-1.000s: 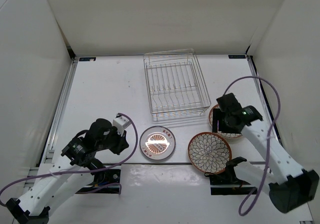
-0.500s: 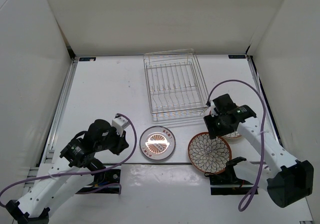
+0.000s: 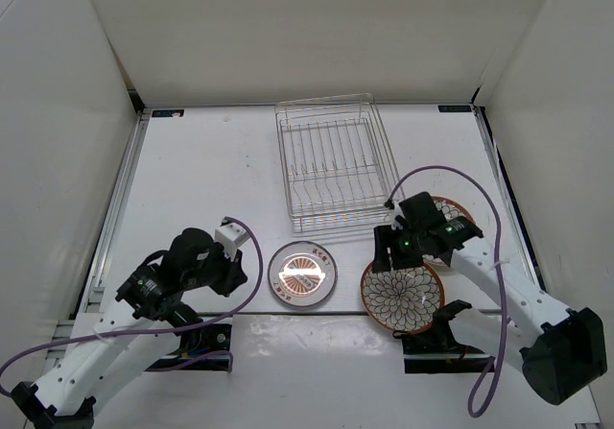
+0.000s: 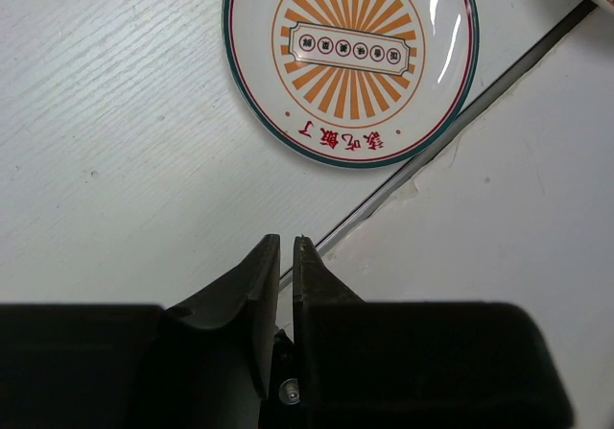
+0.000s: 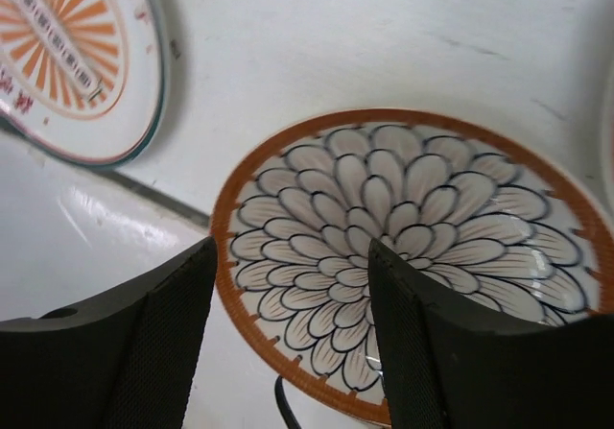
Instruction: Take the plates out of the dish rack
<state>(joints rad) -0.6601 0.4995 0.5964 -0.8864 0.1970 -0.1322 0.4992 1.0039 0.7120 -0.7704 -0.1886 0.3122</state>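
The silver wire dish rack [image 3: 338, 165] stands at the back middle with no plates in it. The grey-rimmed plate with the orange centre [image 3: 302, 274] lies flat on the table; it also shows in the left wrist view [image 4: 350, 59]. One brown-rimmed petal plate [image 3: 402, 295] lies right of it and fills the right wrist view [image 5: 413, 247]. The other brown-rimmed plate [image 3: 455, 210] lies behind it, partly hidden by the right arm. My right gripper [image 3: 391, 249] is open and empty above the near petal plate's far left rim. My left gripper [image 3: 233, 274] is shut and empty, left of the grey-rimmed plate.
White walls close in the table on the left, back and right. A seam between table panels [image 4: 460, 122] runs just in front of the grey-rimmed plate. Purple cables loop from both arms. The arm bases stand at the near edge.
My right arm has swung left and forward, off the far petal plate, and now hangs over the near one. That far plate now shows. The left arm has barely moved.
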